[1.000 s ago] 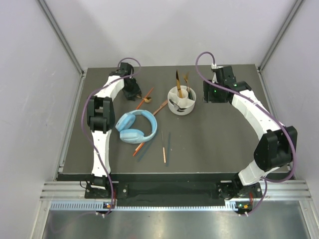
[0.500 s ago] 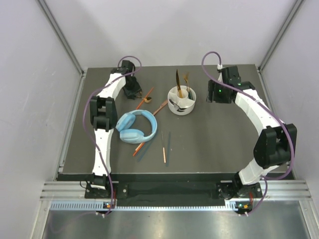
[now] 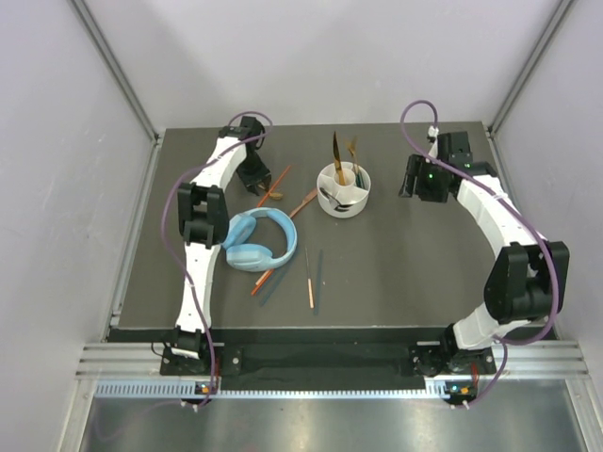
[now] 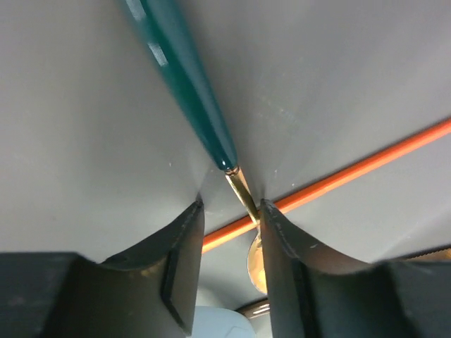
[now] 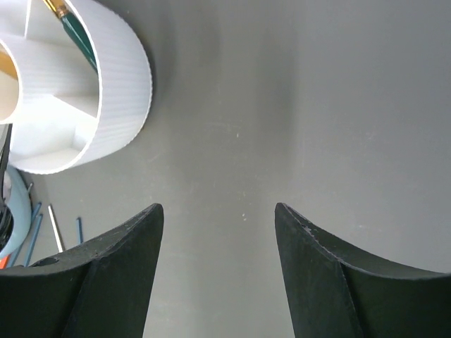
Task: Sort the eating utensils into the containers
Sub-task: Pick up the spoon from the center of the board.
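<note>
Teal-handled, gold-necked spoon (image 4: 184,84) inside half-open left hand (image 4: 231,208): centre on neck, clear of crossing thin orange chopstick (image 4: 352,174), close squarely. Right hand (image 5: 218,208) wide, empty.

Holder (image 3: 343,200): one is counted, white and divided into compartments.
Gold utensils (image 3: 336,153): two are seen standing in the holder; any more cannot be told.
Headphones (image 3: 256,242): one light blue pair, left of the holder.
Orange chopsticks (image 3: 283,174): four are counted, left of and in front of the holder.
Teal chopsticks (image 3: 317,282): two, in front of the holder.
Teal-handled spoon (image 4: 187,91): one.
Robot arms (image 3: 203,212): two.
</note>
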